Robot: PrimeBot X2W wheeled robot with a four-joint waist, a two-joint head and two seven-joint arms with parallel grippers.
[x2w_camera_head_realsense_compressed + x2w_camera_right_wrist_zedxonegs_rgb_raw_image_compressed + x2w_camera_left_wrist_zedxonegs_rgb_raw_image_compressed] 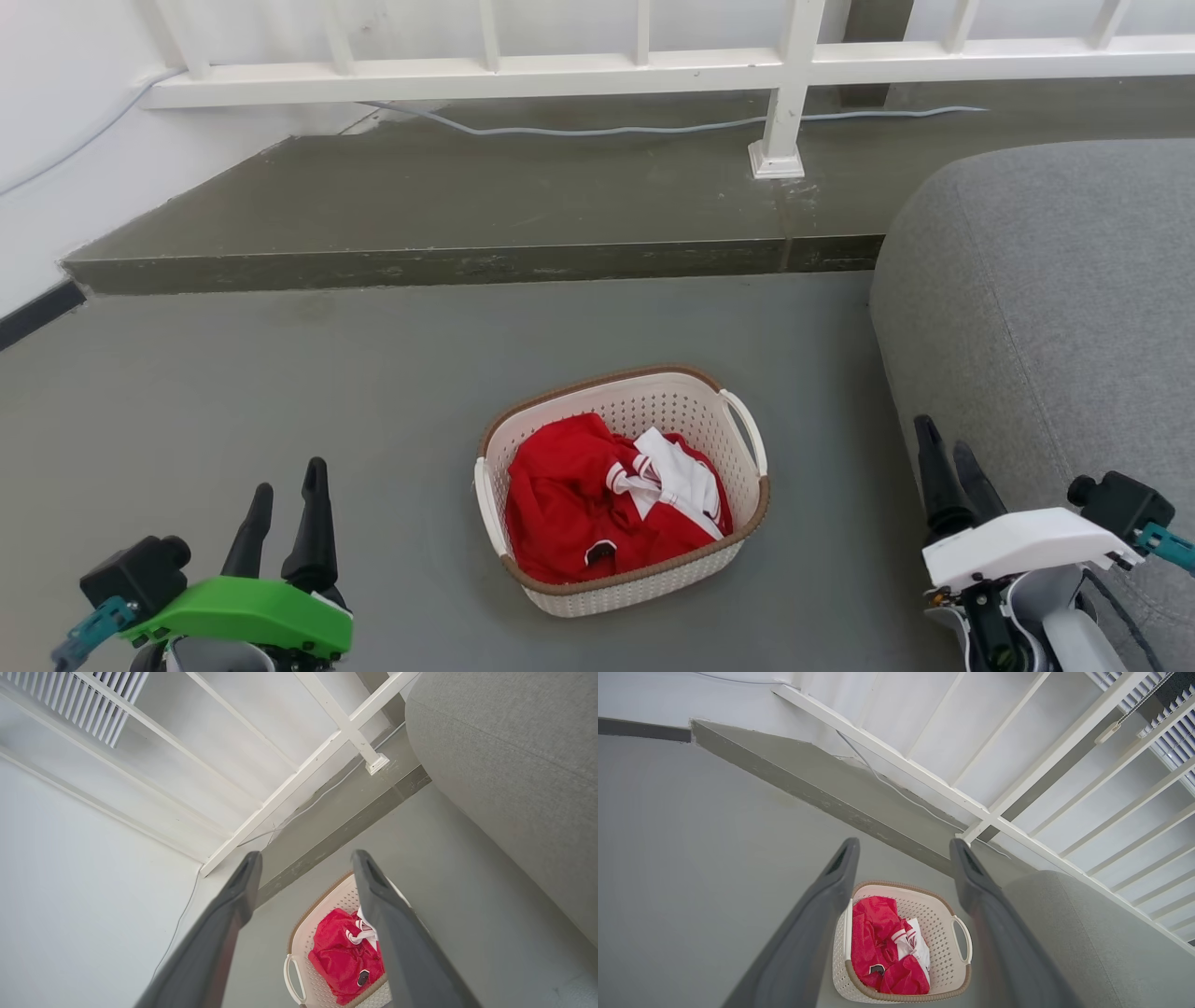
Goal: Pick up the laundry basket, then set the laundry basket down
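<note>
Gaping left fingers (313, 523) and right fingers (934, 476), clear of laundry basket (644, 583)

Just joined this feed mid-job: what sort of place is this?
Probably a home-style living area, perhaps a staged one. A grey upholstered sofa stands at the right, a laundry basket holding red and white clothes sits on the grey floor, and a white railing runs along a raised step behind.

Cream laundry basket (653, 411), brown rim, upright on floor, holding red-and-white clothes
</note>
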